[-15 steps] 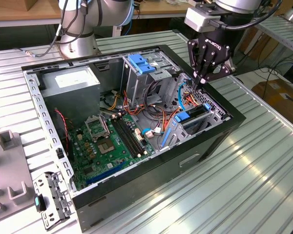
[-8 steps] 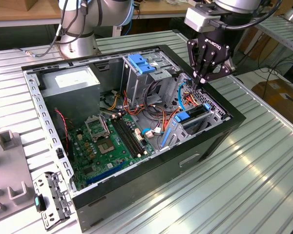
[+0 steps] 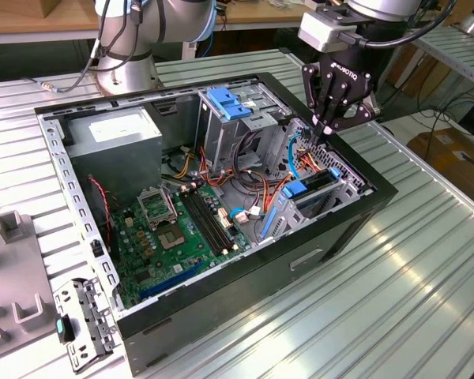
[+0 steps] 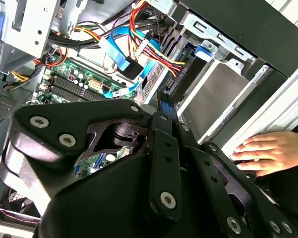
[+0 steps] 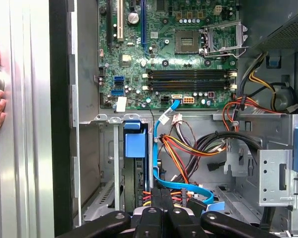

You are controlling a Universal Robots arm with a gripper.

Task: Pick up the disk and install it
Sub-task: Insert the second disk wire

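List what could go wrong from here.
1. The gripper hangs low over the case, right by the cables; it may snag or tug them.
2. A hand rests on the table beside the case, near the arm; contact is possible.
3. The disk sits upright in its bay; a push off-line might jam it.

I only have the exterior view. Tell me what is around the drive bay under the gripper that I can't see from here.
Observer: In the first wrist view, the disk stands on edge in a bay slot, with its blue tab toward the motherboard.
Operator: Report anything outside the case.
Observer: In the second wrist view, a person's hand rests on the ribbed table just beside the case.
Operator: Check the cables by the gripper.
Observer: In the first wrist view, a blue flat cable runs down past the disk and passes close to the gripper.
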